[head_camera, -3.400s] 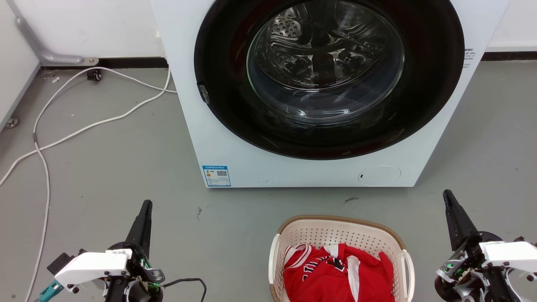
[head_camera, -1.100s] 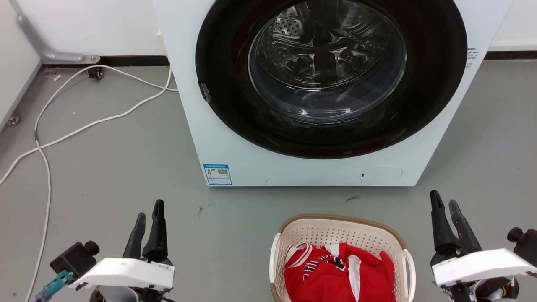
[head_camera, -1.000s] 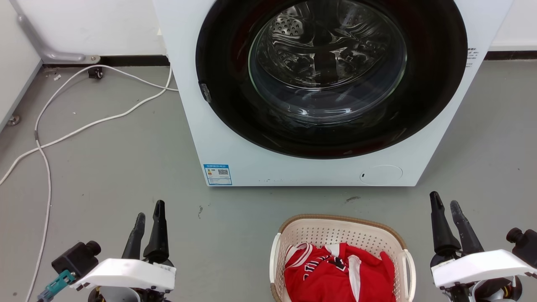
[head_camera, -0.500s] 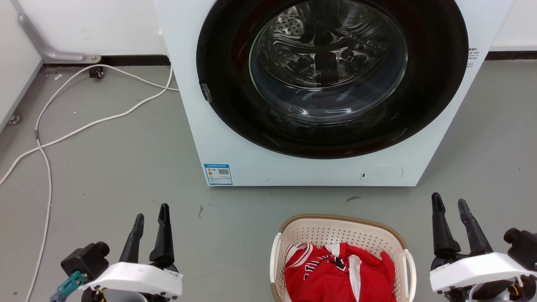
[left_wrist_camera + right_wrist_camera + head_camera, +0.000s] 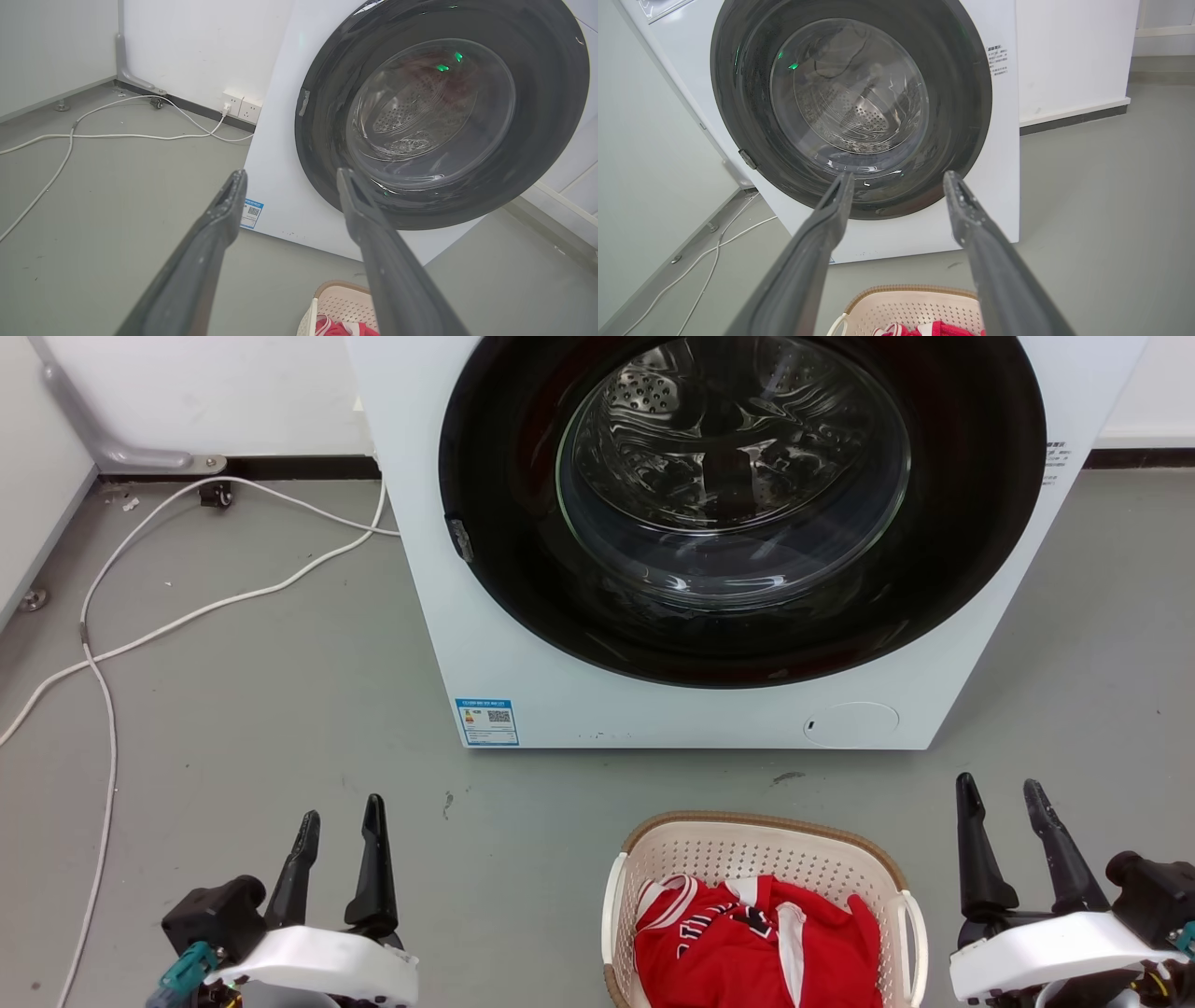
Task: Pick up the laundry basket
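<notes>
The laundry basket point(image 5: 747, 849) sits on the grey floor just in front of the washing machine, at the bottom middle of the head view. It is cream, perforated, with a brown rim and white loop handles at its sides, and red clothing point(image 5: 747, 943) lies in it. Its far rim also peeks into the left wrist view point(image 5: 345, 298) and the right wrist view point(image 5: 910, 303). My left gripper point(image 5: 341, 810) hovers open well to the basket's left. My right gripper point(image 5: 999, 789) stands open just right of the basket. Neither touches it.
A white washing machine point(image 5: 523, 644) with a dark round glass door point(image 5: 738, 495) stands close behind the basket. White cables point(image 5: 187, 616) trail over the floor at the left. A white wall and dark skirting run along the back.
Both grippers have opened from shut, their fingers spreading apart. Both arms have rotated and drawn slightly inward. The basket has stayed in place.
</notes>
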Controlling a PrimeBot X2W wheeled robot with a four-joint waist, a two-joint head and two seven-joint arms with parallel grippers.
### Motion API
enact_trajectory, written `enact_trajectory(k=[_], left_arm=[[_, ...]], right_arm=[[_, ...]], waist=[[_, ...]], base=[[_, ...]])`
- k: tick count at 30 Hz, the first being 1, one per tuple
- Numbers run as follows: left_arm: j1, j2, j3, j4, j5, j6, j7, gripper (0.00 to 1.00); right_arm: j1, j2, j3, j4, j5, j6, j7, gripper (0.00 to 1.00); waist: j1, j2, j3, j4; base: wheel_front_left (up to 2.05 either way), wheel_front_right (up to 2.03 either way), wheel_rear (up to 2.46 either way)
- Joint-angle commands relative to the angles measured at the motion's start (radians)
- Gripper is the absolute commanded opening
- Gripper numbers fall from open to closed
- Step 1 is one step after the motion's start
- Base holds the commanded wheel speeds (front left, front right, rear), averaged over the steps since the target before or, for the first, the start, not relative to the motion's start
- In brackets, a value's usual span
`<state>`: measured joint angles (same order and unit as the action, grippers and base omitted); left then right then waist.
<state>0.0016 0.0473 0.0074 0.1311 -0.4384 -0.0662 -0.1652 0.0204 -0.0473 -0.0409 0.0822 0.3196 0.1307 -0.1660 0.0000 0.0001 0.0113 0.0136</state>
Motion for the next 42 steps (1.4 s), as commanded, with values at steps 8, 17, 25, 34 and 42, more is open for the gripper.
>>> enact_trajectory(k=[8,17,25,34,42], left_arm=[[0.010,0.004,-0.012,-0.014,0.093,-0.001,-0.026,1.00],[0.021,0.004,-0.011,-0.023,0.165,-0.005,-0.046,1.00],[0.030,0.004,-0.010,-0.044,0.232,0.004,-0.061,1.00],[0.038,0.004,-0.014,-0.059,0.303,0.006,-0.080,1.00],[0.047,0.004,-0.016,-0.065,0.357,0.011,-0.094,1.00]], right_arm=[[0.007,-0.004,-0.015,-0.008,-0.109,0.000,-0.024,1.00],[0.016,-0.005,-0.011,-0.026,-0.186,0.000,-0.044,1.00],[0.024,-0.005,-0.013,-0.063,-0.237,0.000,-0.061,1.00],[0.033,-0.005,-0.020,-0.076,-0.297,0.000,-0.078,1.00],[0.037,-0.005,-0.019,-0.084,-0.347,0.000,-0.093,1.00]], waist=[[0.0000,-0.0001,0.003,0.002],[0.0000,-0.0001,0.003,0.004],[0.0000,-0.0001,0.002,0.005],[0.0000,-0.0001,0.000,0.008],[0.0000,-0.0001,-0.001,0.009]], base=[[0.00,0.00,0.00],[0.00,0.00,0.00],[0.00,0.00,0.00],[0.00,0.00,0.00],[0.00,0.00,0.00]])
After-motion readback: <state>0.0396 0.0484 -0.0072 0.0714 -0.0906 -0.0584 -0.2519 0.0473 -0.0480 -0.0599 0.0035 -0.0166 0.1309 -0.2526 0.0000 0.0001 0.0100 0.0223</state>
